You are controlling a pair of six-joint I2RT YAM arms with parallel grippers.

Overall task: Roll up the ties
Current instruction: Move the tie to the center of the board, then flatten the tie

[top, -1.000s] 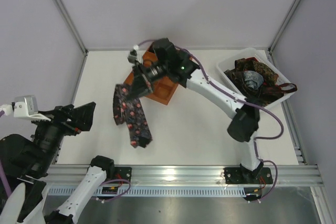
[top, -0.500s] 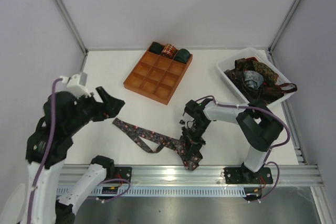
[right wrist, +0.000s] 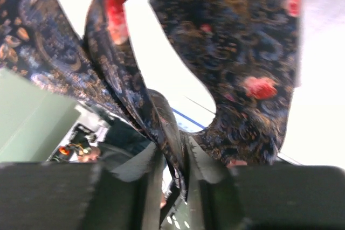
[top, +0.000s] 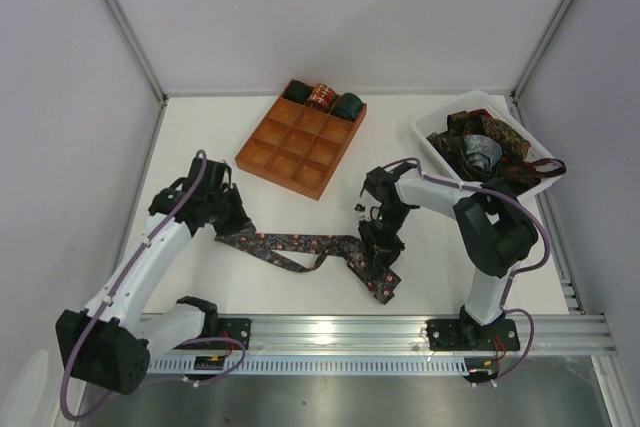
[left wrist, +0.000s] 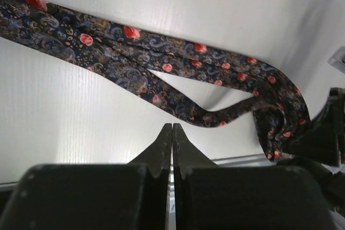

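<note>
On the white bench (top: 270,197) a dark flowered tie (top: 305,244) lies stretched across the lower middle of the frame. The left gripper (left wrist: 171,130) is clenched on nothing beside it. The right gripper (top: 376,252) pinches a fold of it.

Dark paisley tie (right wrist: 237,52) with red flowers fills view; one fold pinched between close-set jaws.

Tie (top: 300,243) navy paisley, red flowers; tray (top: 300,152) orange.
</note>
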